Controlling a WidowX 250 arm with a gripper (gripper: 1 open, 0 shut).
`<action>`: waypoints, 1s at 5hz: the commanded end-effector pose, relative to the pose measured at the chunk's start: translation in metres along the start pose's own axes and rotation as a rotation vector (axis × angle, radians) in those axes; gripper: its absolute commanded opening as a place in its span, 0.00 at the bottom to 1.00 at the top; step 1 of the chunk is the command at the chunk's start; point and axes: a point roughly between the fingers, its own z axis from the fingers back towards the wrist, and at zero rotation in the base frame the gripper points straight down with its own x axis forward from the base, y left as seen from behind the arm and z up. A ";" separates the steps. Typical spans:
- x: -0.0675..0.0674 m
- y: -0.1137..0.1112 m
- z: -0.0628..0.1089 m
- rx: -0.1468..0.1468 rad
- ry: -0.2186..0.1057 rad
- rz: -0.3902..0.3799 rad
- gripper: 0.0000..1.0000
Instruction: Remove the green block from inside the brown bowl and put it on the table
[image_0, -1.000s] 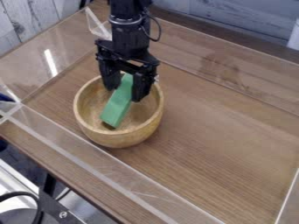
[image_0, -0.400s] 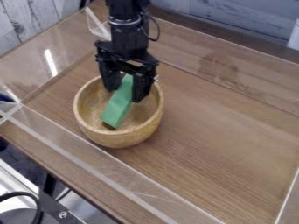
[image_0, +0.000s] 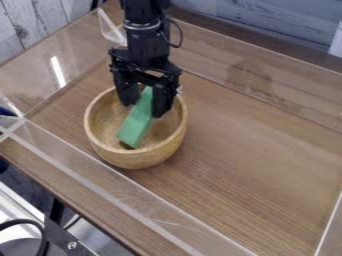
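The black gripper (image_0: 144, 98) points straight down into the brown bowl (image_0: 100, 135), its fingers spread wide apart and set to either side of the upper end of the green block (image_0: 135, 124); whether either finger actually touches the block is hard to tell from this angle; the block leans tilted inside the bowl, lower end on the bowl's floor, upper end up between the fingers; the bowl sits on the wood-grain table (image_0: 247, 140), near the clear acrylic wall (image_0: 80, 170) at the front.

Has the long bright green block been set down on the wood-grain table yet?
No, the long green block leans inside the round light-brown wooden bowl, not on the table.
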 end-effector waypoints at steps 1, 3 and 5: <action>0.009 0.003 0.014 0.004 -0.051 0.010 1.00; 0.011 0.004 0.015 -0.002 -0.056 0.014 1.00; 0.012 0.005 0.002 0.006 -0.042 0.021 1.00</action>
